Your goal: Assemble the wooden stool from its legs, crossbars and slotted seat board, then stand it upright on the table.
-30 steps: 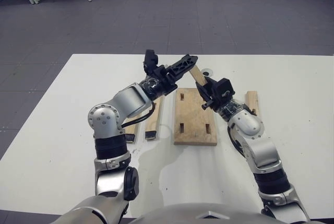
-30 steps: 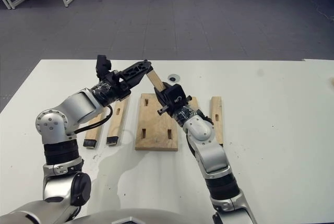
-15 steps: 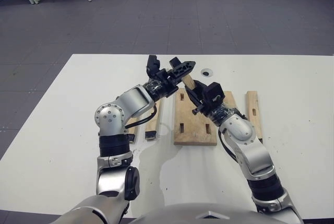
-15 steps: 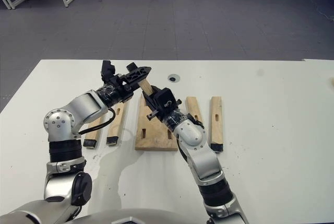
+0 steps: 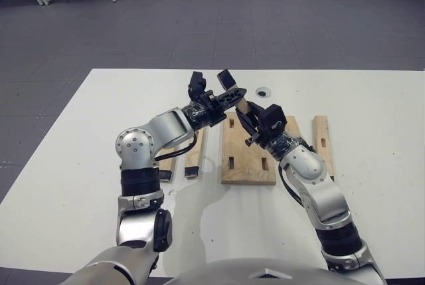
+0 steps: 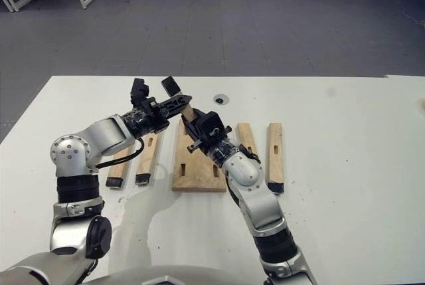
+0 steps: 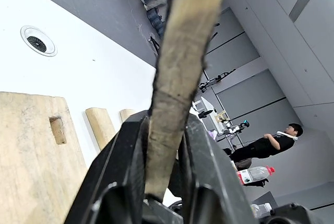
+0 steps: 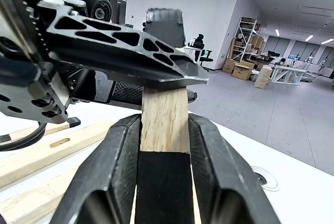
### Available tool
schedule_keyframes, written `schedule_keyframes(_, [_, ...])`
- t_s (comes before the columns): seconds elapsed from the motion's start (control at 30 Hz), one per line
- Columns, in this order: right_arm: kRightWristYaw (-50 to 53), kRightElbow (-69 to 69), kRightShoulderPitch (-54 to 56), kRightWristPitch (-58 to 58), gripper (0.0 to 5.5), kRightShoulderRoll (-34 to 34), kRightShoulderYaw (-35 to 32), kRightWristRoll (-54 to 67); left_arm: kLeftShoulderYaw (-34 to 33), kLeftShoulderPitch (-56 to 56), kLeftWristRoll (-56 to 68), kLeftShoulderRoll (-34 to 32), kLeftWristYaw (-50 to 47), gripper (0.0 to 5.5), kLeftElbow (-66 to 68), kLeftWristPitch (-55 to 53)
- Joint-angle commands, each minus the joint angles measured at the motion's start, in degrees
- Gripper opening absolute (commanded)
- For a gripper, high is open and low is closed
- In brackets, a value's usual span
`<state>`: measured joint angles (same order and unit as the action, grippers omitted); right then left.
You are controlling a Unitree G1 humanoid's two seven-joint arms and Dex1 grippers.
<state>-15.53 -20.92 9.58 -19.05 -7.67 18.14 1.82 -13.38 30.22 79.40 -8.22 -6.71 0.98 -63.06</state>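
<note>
L gripper [image 5: 232, 86] closing at crossbar [image 7: 180, 67] top, R gripper [image 8: 164, 125] tight on crossbar

From our head we look forward and down over the table [image 5: 80, 152]; our wrist cameras closely face one crossbar [image 8: 164, 114].

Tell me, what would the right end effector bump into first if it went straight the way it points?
Likely the left end effector: one of its fingers lies right across the tip of the wooden crossbar that the right end effector holds, though depth is unclear.
</note>
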Motion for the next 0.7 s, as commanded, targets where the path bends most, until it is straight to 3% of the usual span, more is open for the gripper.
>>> schedule_keyframes(0.03, [-0.34, -0.52, -0.04, -1.14, 1.29, -0.18, 0.21, -0.63, 1.28, 2.02, -4.30, -1.20, 1.65, 0.59, 0.38, 0.87])
schedule_keyframes(0.1, [-1.35, -1.23, -0.24, -1.18, 1.29, -0.16, 0.25, 0.64, 1.36, 1.79, -5.68, -1.09, 2.39, 0.56, 0.13, 1.37])
schedule_keyframes(0.13, [-1.78, -1.95, -0.55, -1.62, 1.65, -0.14, 0.31, 1.33, 1.52, 1.53, -6.41, -1.07, 2.90, 0.55, -0.16, 1.53])
schedule_keyframes(0.33, [-2.54, -1.92, 0.07, -7.30, 2.63, -2.70, 0.76, -0.85, -0.08, -0.39, -14.14, -4.92, 6.01, 0.42, -1.64, 5.77])
schedule_keyframes(0.5, [1.78, -2.33, 1.59, -9.81, 2.63, -1.48, -4.99, -1.79, -6.84, -9.54, -25.90, -14.75, 4.72, 0.42, -11.52, 13.63])
schedule_keyframes(0.6, [5.22, -2.96, -1.41, -10.37, 2.63, 0.94, -6.12, -1.78, -3.88, -16.54, -40.05, -18.11, 2.11, 0.41, -18.87, 20.67])
schedule_keyframes(0.7, [6.73, -3.49, -3.05, -10.50, 2.63, 2.21, -5.21, -2.26, 0.15, -18.77, -46.85, -14.89, 1.68, 0.41, -19.30, 24.95])
